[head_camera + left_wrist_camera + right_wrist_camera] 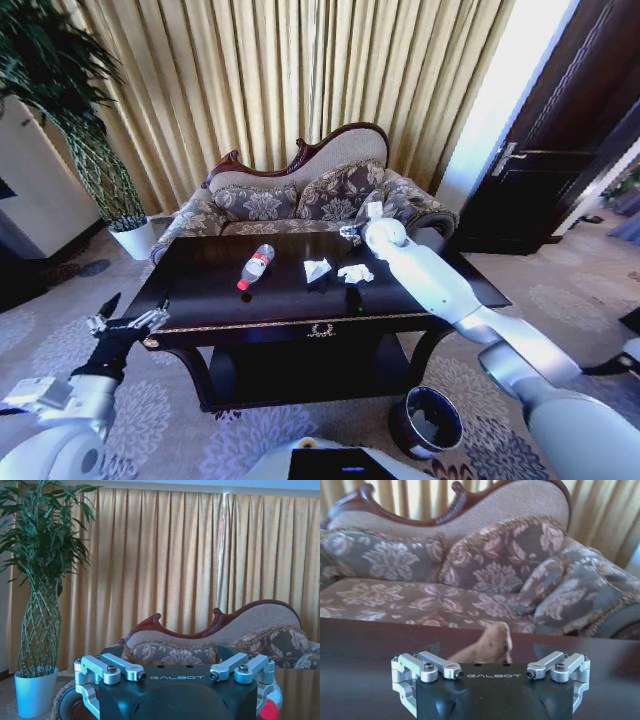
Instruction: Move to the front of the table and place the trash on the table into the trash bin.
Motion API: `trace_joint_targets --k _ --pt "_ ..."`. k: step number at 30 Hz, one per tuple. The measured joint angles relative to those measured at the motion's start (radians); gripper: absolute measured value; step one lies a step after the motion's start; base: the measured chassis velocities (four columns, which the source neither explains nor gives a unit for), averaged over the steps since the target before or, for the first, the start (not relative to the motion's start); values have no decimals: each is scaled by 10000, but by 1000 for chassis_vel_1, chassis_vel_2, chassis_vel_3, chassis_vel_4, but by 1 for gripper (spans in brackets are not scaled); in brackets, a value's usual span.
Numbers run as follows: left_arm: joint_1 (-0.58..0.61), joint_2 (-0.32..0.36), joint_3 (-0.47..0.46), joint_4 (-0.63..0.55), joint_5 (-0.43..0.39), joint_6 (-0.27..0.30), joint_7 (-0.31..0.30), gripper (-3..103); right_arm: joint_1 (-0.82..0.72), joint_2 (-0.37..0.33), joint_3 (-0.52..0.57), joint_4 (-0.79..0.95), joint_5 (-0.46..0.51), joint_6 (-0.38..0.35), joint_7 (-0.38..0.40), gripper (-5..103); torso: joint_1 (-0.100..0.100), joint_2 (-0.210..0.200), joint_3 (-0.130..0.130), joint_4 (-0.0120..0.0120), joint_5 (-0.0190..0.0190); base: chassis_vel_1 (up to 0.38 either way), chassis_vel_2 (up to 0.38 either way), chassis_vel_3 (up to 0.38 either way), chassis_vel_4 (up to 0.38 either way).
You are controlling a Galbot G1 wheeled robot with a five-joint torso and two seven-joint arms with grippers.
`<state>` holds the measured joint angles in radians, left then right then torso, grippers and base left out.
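Your left end effector (128,312) hovers open off the desk's (210,300) left corner; bottle (256,266) and two paper wads (318,269) lie mid-desk. Your right end effector (362,218), open, reaches over the far edge; bin (427,421) stands near right.

White, rounded arm shells end in a black left hand (128,322) with silver linkages, screws and "GALBOT" lettering on its body.
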<state>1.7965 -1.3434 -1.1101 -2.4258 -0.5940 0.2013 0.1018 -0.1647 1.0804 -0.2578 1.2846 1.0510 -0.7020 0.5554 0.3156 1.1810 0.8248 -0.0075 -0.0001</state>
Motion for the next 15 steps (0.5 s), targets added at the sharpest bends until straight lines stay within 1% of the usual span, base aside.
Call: trace_joint_targets --k 5,10,11,13,14,15 --pt "22 22 -227 54 -265 -38 -4 100 13 44 52 -464 37 0 58 100 1 0 0 0 1 0 0 0 0" --pt "42 53 -322 125 -370 -162 -1 100 -154 -26 84 -510 74 4 46 100 0 1 0 0 1 0 0 0 0" --pt "47 59 -336 124 -399 -174 -1 100 -187 -40 88 -509 76 9 44 103 0 1 0 0 1 0 0 0 0" --pt "51 76 -381 125 -482 -186 2 100 -318 -87 99 -476 73 40 42 95 -1 1 0 -1 2 0 0 0 0" --pt "51 76 -381 125 -482 -186 2 100 -318 -87 99 -476 73 40 42 95 -1 1 0 -1 2 0 0 0 0" --pt "42 77 -388 124 -510 -187 2 100 -364 -101 106 -429 68 64 41 90 0 0 0 0 2 0 0 0 0"
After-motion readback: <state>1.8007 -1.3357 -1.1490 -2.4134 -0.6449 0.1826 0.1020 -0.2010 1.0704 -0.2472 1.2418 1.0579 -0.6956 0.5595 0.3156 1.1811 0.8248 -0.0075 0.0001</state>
